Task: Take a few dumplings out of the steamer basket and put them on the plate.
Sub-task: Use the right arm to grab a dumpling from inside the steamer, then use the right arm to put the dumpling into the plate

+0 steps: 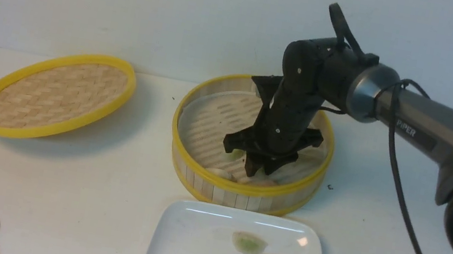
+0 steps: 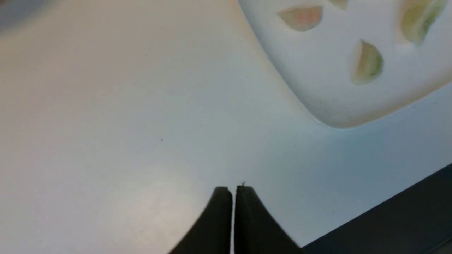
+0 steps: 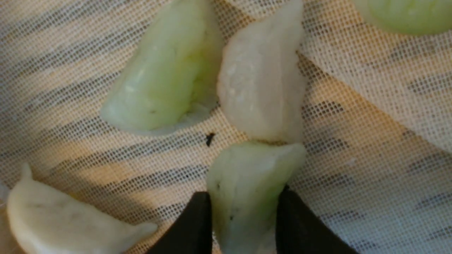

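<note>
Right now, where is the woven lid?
Front view: the woven lid lies on the table, at its left, apart from the steamer basket to the right.

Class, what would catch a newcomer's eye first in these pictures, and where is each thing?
The right arm's pincer, deep in the steamer basket at mid-table, pinches a green dumpling. Nearer the robot, a white plate holds five dumplings; a woven lid lies off to the left.

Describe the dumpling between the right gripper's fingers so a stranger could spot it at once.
Look inside the steamer basket, on its cloth liner. The right gripper pinches one pale green dumpling there. Its tip touches a cream-white dumpling; it alone is gripped.
</note>
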Motion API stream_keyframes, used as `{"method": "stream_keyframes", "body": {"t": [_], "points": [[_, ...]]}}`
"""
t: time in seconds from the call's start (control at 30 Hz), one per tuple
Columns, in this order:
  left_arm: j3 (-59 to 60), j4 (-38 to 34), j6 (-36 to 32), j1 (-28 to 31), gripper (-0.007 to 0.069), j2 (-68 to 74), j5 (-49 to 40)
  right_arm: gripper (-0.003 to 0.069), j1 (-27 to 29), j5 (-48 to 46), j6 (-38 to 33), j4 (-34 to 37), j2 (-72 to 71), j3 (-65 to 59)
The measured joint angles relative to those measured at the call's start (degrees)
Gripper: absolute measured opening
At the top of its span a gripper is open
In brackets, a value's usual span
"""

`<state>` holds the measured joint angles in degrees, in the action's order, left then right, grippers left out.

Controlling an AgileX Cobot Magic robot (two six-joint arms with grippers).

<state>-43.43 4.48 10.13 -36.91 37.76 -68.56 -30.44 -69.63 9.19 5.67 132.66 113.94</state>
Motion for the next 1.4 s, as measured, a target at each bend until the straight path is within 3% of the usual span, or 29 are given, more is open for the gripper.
{"method": "stream_keyframes", "body": {"t": [0.3, 0.43, 0.63, 0.73, 0.93, 1.0, 1.2, 1.33, 1.4], "points": [[0.0, 2.82, 0.73, 0.0, -0.0006, -0.24, -1.87, 0.022, 0.0, -1.1, 0.7, -0.62, -4.87, 5.41], [0.0, 2.89, 1.23, 0.0, -0.0006, -0.54, -1.16, 0.022, -0.71, -1.03, -0.09, 2.91, -16.3, -2.82], [0.0, 2.94, 2.09, 0.0, -0.0006, -0.54, 2.63, 0.022, -9.17, -1.16, -1.26, 3.35, -28.31, -20.26], [0.0, 2.94, 2.94, 0.0, -0.0006, -0.54, 4.29, 0.022, -16.56, -1.17, -1.32, 3.34, -29.0, -29.56], [0.0, 2.95, 3.51, 0.0, -0.0006, -0.54, 4.51, 0.0224, -20.97, -0.78, -1.14, 3.41, -25.99, -34.69], [0.0, 2.89, 3.5, 0.0, -0.0006, -0.54, 4.46, 0.0258, -21.04, 0.17, -1.09, 3.8, -25.28, -34.69], [0.0, 2.77, 3.77, 0.0, -0.0006, -0.54, 3.21, 0.0503, -21.04, -0.04, -1.33, 4.74, -25.04, -32.95], [0.0, 2.77, 3.77, 0.0, -0.0006, -0.54, 2.92, 0.0582, -19.72, -0.56, -1.43, 0.93, -24.81, -26.82], [0.0, 2.77, 3.83, 0.0, -0.0006, -0.54, 2.9, 0.0587, -17.57, -0.1, -0.6, -1.42, -24.7, -22.76]]}}
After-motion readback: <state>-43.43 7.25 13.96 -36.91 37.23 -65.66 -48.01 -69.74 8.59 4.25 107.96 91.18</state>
